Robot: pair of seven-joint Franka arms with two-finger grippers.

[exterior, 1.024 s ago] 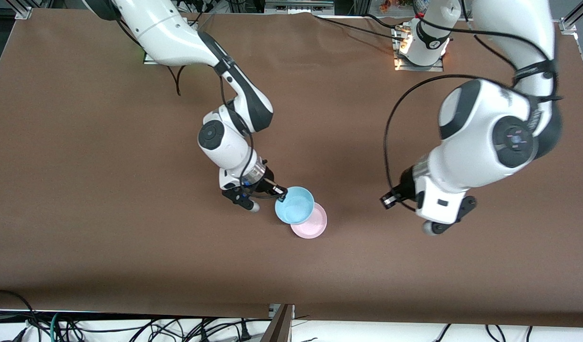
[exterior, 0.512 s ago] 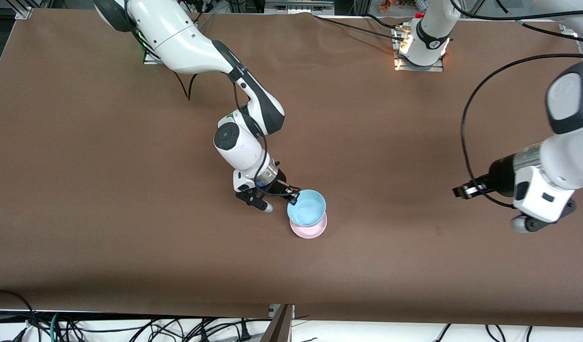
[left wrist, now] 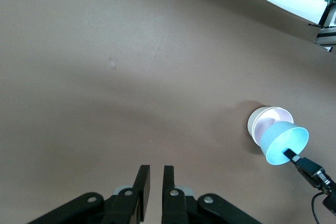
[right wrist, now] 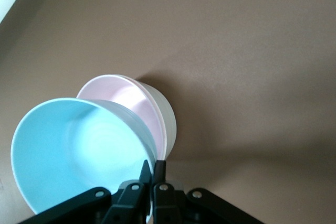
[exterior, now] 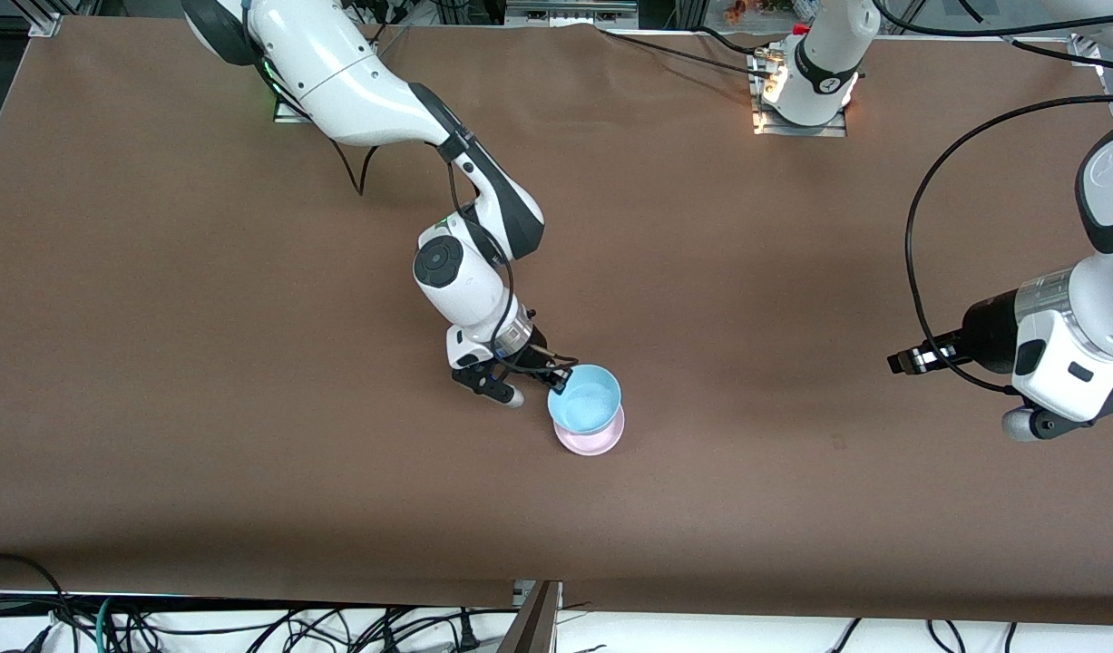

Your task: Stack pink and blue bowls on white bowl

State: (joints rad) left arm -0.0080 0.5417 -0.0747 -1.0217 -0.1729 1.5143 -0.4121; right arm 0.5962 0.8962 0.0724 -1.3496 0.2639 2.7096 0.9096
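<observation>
A: Item one, largest — table (exterior: 202, 317), brown covered, bearing the stack mid-table.

B: White bowl (right wrist: 167, 114)?

A: Bottom of the stack, pink bowl (right wrist: 123, 95) nested inside it. Both look like light, stiff plastic, likely slick.

B: Blue bowl (exterior: 585, 397)?

A: Tilted over the pink one, not yet seated. Right gripper (exterior: 559, 376) is pinched tight on its thin rim — the sensible hold, since the walls offer nothing else.

B: Left gripper (left wrist: 153, 187)?

A: Waiting over bare table toward its own end, fingers nearly together, holding nothing.

Robotics lab: 2 bench-mounted arms (exterior: 384, 82), loose cables (exterior: 248, 626).
</observation>
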